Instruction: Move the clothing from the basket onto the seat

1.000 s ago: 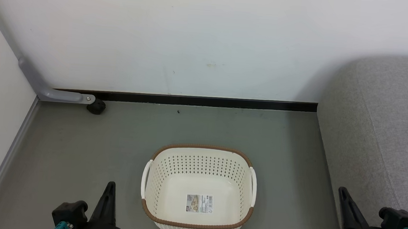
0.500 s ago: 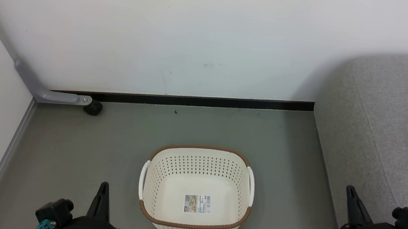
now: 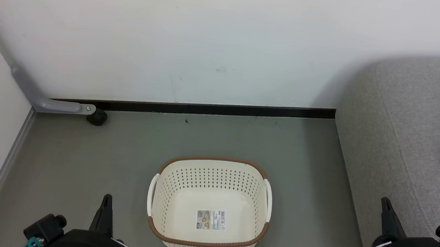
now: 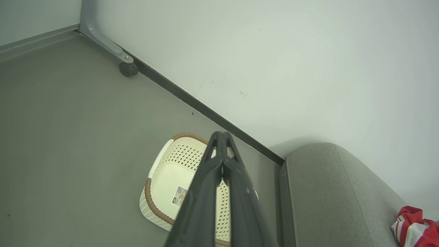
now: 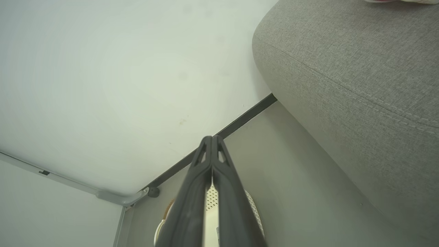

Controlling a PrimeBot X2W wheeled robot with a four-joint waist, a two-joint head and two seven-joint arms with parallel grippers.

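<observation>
basket (image 3: 210, 177) bottom: paper label (image 3: 211, 219), print unreadable

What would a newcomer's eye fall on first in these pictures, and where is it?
The cream basket stands empty on the grey floor in the middle, with only a paper label on its bottom. Right of it is the big grey seat, where a bit of red-and-white clothing lies. The left gripper and right gripper are shut, holding nothing.
</observation>
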